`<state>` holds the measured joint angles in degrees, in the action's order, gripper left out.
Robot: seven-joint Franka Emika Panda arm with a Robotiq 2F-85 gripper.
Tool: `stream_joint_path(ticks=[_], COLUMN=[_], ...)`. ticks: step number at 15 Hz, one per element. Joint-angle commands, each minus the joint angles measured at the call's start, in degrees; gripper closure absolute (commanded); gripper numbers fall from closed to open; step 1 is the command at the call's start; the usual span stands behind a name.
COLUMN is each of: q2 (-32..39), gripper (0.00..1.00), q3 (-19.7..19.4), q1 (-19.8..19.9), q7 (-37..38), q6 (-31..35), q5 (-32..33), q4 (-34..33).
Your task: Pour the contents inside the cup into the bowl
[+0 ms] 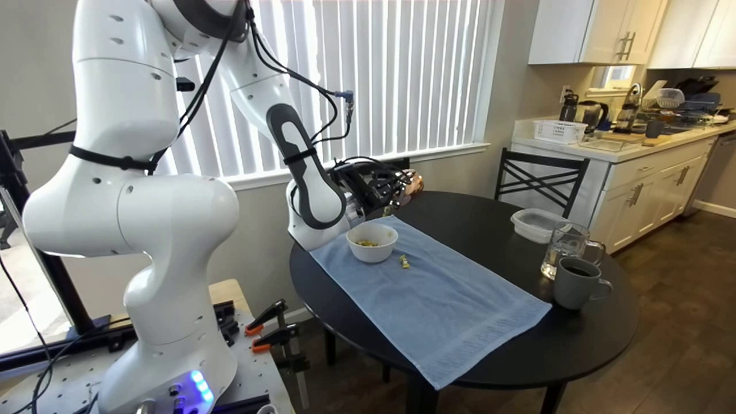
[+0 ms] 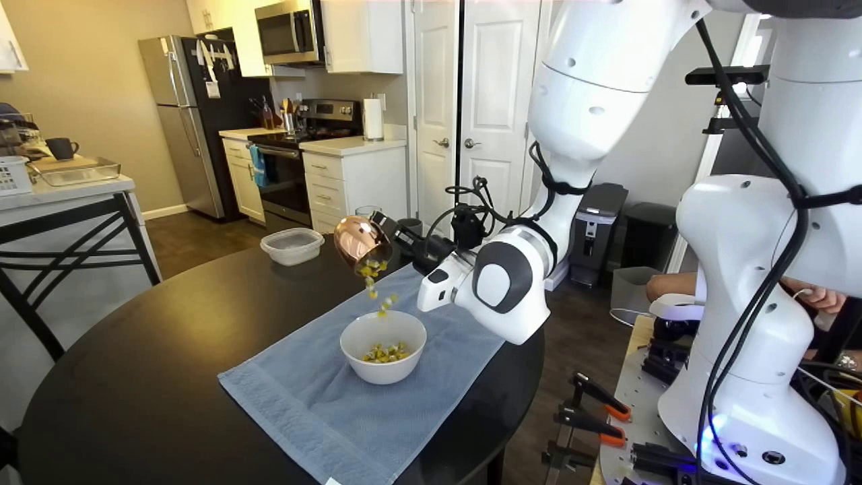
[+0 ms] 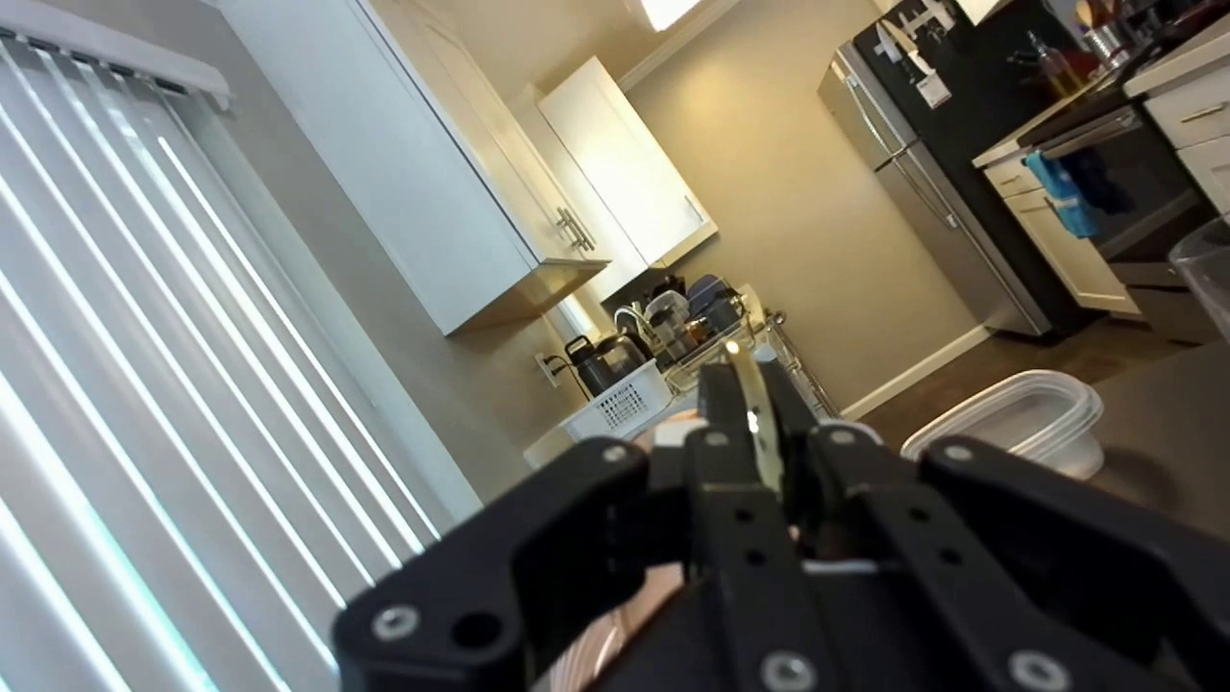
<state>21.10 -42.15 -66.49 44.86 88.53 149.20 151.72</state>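
Robotiq gripper (image 2: 382,224), pinched tight on a tipped copper cup (image 2: 357,239), drops yellow-green pcs. (image 2: 372,270) twd. a white bowl (image 2: 381,374) below, w/ more inside, on a blue towel (image 2: 323,404) atop blk. table (image 2: 161,350).

- bowl (image 2: 382,374): smooth, opaque white, faintly shiny
- cup (image 2: 358,237), at twelve o'clock from it in an exterior view: copper-coloured metal, mirror-glossy
- towel (image 2: 337,417): blue cloth, matt, slightly rough
- table (image 2: 148,364): dark, smooth, low sheen
- tub (image 1: 530,233), at three o'clock from the bowl in an exterior view: translucent plastic
- mug (image 1: 572,292), at five o'clock from the clear, glossy glass (image 1: 566,247): smooth grey
- gripper (image 3: 757,384): black, mainly matt, bright metal screws (image 3: 786,670); the blurred strip (image 3: 759,423) at its tips may be polished metal
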Motion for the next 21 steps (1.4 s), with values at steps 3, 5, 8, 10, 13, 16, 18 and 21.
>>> stream_joint_path(ticks=[3,5,8,10,13,16,18,21], q2=[3.18,4.11,5.31,6.0,5.77,7.18,7.71,8.34], gripper=[0.96,0.96,0.96,0.96,0.96,0.96,0.96,0.96], q3=[-6.23,-7.23,-8.62,-9.63,-11.0,-12.4,-12.61,-12.27], q1=[-4.88,-5.9,-7.64,-9.25,-11.67,-14.22,-14.54,-13.6], q7=[7.33,8.22,8.96,9.28,9.67,12.74,15.33,18.13], q6=[-4.16,-4.32,-4.52,-4.75,-5.61,-7.98,-9.85,-12.24], q5=[0.0,0.0,0.0,0.0,0.0,0.0,0.0,0.0], q4=[1.43,1.29,1.27,1.36,2.05,2.62,2.71,2.62])
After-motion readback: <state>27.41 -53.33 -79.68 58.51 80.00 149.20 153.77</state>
